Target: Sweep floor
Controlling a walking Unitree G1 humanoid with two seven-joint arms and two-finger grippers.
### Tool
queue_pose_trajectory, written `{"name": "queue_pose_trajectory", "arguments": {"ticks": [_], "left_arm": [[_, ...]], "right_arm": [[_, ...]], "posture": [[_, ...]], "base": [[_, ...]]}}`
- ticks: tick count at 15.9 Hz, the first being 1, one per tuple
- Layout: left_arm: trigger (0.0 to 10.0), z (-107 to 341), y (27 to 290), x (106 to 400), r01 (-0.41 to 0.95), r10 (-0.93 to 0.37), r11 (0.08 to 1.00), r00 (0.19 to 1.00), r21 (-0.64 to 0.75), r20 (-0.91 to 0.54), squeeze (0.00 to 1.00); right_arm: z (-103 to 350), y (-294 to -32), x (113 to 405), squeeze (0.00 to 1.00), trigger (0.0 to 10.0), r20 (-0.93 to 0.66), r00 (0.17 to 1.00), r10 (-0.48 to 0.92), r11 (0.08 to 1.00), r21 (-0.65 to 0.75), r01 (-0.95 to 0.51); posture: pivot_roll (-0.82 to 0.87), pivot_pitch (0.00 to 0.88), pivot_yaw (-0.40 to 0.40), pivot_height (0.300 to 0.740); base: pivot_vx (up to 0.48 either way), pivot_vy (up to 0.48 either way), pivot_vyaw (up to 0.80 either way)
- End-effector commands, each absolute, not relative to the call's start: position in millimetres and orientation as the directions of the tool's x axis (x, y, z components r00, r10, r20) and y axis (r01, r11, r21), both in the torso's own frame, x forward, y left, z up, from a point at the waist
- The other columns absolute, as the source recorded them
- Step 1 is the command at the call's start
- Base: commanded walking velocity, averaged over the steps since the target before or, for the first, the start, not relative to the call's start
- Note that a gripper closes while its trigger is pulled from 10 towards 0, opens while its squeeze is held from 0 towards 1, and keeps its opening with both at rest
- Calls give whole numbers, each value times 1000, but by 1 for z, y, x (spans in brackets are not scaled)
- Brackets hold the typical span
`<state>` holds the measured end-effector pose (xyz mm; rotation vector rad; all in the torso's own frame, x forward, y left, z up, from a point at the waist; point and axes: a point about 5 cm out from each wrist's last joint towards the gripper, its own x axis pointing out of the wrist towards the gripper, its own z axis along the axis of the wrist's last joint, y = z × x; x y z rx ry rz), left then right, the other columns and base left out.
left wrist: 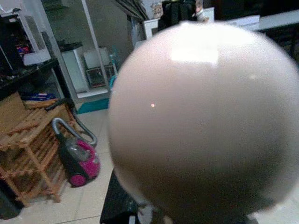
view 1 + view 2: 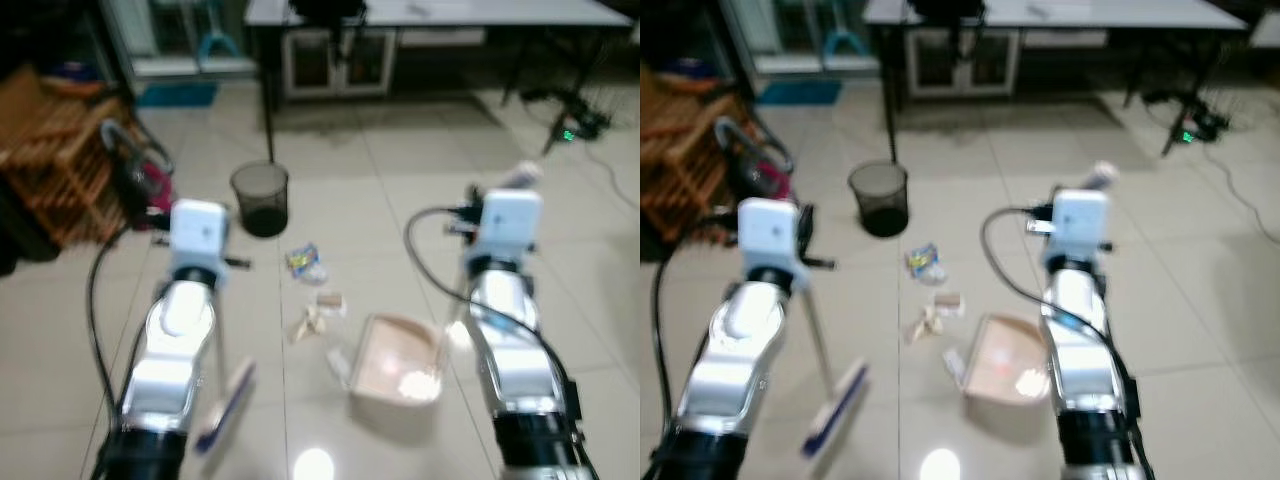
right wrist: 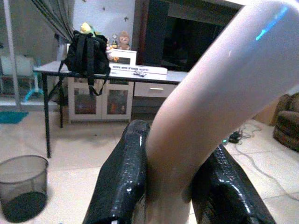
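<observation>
A blue-and-white broom [image 2: 225, 405] stands on the tiles by my left arm. My left gripper [image 2: 222, 262] is shut on its thin handle, whose round pale top [image 1: 201, 116] looms in the left wrist view. A pale dustpan [image 2: 400, 372] rests on the floor by my right arm. My right gripper [image 3: 175, 140] is shut on its long pale handle [image 3: 210, 84], a black finger on either side. Litter lies between broom and pan: a colourful wrapper [image 2: 305, 262] and crumpled paper scraps [image 2: 318, 315].
A dark mesh waste bin [image 2: 262, 198] stands just beyond the litter. A wooden rack [image 2: 60, 150] and a pink vacuum cleaner [image 2: 150, 185] are at the left. A table [image 2: 440, 12] with a cabinet stands at the back, cables [image 2: 570, 125] at the far right.
</observation>
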<state>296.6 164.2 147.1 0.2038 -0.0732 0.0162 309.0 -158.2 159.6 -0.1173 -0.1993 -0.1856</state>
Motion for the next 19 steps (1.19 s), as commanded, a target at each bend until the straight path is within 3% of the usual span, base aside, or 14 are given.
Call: {"name": "queue_pose_trajectory", "arguments": {"ticks": [1,8,13,16,19], "left_arm": [[10000,157,157,299,-11,-13,979,993,202,119,0],[10000,156,157,299,-39,12,977,992,212,126,0],[10000,152,158,301,-55,29,969,993,240,110,0],[10000,151,156,302,-52,27,969,994,241,107,0],[10000,151,155,303,-55,30,970,994,237,106,0]], "right_arm": [[169,-164,311,0,10000,247,952,-179,973,-96,208],[167,-163,312,0,10000,242,957,-157,978,-99,186],[166,-160,313,0,10000,232,964,-132,980,-118,163],[167,-156,314,0,10000,226,967,-115,981,-126,146],[165,-158,314,0,10000,215,968,-129,984,-95,152]], "posture": [[-18,25,23,740],[-21,23,17,740],[-23,22,13,740],[-25,22,10,740],[-27,26,8,740]], "base": [[360,0,0],[347,0,0],[0,0,0],[0,-480,800],[0,-480,0]]}}
